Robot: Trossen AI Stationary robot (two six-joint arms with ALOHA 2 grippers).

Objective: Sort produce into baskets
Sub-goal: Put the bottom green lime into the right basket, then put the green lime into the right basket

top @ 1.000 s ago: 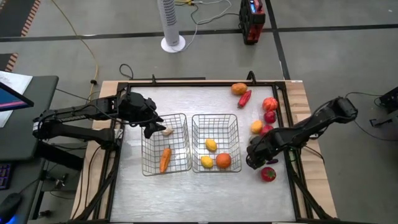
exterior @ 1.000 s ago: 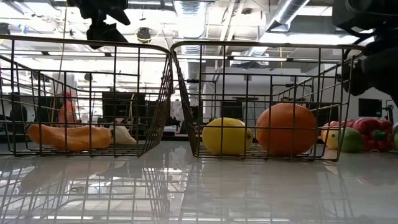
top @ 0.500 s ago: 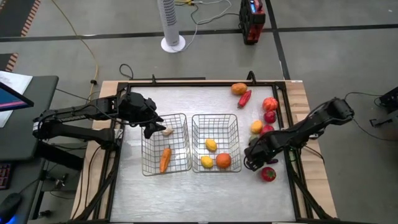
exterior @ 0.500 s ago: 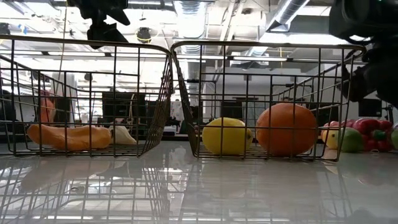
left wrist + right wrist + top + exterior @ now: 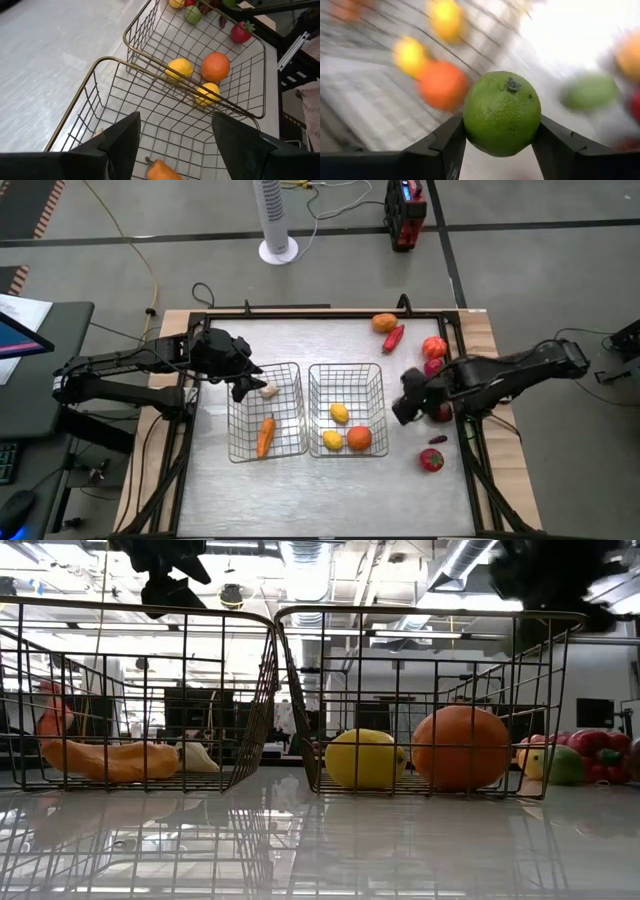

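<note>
Two wire baskets stand side by side. The left basket (image 5: 240, 442) holds a carrot (image 5: 265, 435) and a whitish bulb (image 5: 268, 391). The right basket (image 5: 347, 375) holds two lemons (image 5: 339, 413) and an orange (image 5: 359, 438). My right gripper (image 5: 405, 408) hangs just right of the right basket, shut on a green lime (image 5: 501, 112). My left gripper (image 5: 245, 385) waits open above the left basket's far left corner, with nothing between its fingers (image 5: 120, 140). My right gripper pinches the lime between its two fingers, one on each opposite side (image 5: 470, 120). The lime's stem end (image 5: 511, 85) faces the wrist camera. The fingers slant steeply down. The lime is lifted clear of the table.
Loose produce lies along the table's right side: an orange piece (image 5: 384, 323), a red pepper (image 5: 393, 338), a peach (image 5: 433, 346), a red apple (image 5: 433, 367) and a strawberry (image 5: 431, 459). A raised frame (image 5: 300, 313) edges the table.
My right gripper has risen from table height beside the right basket and gone a little toward the far edge, tipping less steeply. In the low view it has climbed from mid height to the top.
</note>
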